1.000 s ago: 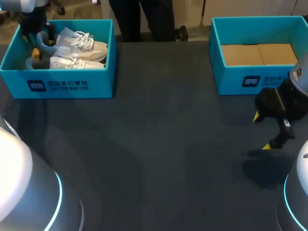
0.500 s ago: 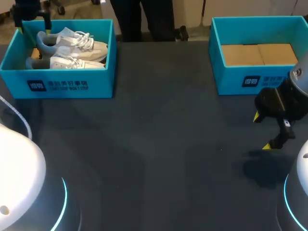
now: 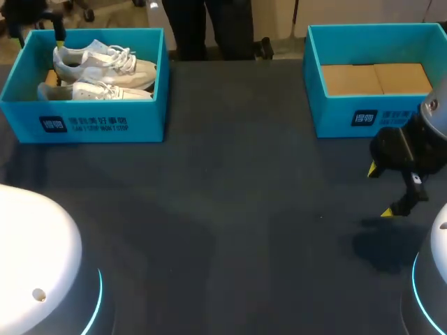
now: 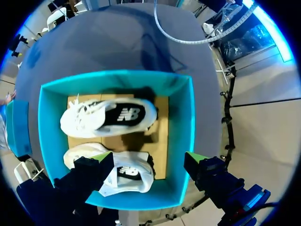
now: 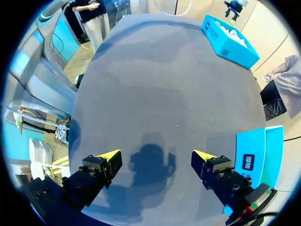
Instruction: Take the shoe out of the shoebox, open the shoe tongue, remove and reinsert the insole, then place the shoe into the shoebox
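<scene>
Two white shoes lie side by side in the teal shoebox at the table's far left: one shoe at the back, the other nearer the front wall. My left gripper hangs open above the box's far left corner, holding nothing. From the left wrist view I look straight down into the shoebox. One shoe lies ahead of my open left gripper and the other shoe sits below it. My right gripper stands open and empty over bare table at the right.
A second teal box with only a cardboard floor stands at the far right, just behind my right gripper. In the right wrist view the open right gripper hovers over the dark tabletop, with its shadow beneath.
My left gripper has lifted out of the shoebox at the shoes' heel end and drawn back to the far left. Both shoes stay in the box. The right arm has not moved.
</scene>
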